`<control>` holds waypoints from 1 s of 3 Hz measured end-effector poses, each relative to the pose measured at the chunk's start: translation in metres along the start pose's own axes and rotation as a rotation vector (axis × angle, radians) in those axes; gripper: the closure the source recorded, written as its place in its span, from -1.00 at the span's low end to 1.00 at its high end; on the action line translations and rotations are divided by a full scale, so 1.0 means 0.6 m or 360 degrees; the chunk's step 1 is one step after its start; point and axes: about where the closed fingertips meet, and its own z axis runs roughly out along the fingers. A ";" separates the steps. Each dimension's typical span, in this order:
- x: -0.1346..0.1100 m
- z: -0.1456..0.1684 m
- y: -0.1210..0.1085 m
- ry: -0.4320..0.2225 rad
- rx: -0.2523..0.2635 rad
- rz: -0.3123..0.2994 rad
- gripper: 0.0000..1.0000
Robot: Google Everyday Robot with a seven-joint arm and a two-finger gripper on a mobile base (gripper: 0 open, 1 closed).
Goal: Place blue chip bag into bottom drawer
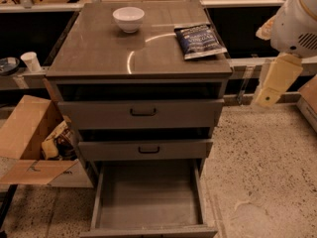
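Lying flat on the cabinet's grey surface, the blue chip bag sits toward the 2 o'clock corner, well apart from the white bowl at 12 o'clock. The gripper hangs off the cabinet's side at 3 o'clock, below the white arm, near the bag but not touching it and holding nothing; whether it is wide or narrow I cannot tell. The bottom drawer stands pulled out at 6 o'clock, its grey floor bare. Both upper drawers are slightly open. A cardboard box lies on the floor at 9 o'clock.
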 end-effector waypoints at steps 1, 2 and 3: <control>-0.034 0.062 -0.072 -0.0125 0.0053 0.0070 -1.00; -0.062 0.149 -0.151 -0.0258 0.0095 0.0155 -1.00; -0.062 0.149 -0.151 -0.0258 0.0096 0.0155 -1.00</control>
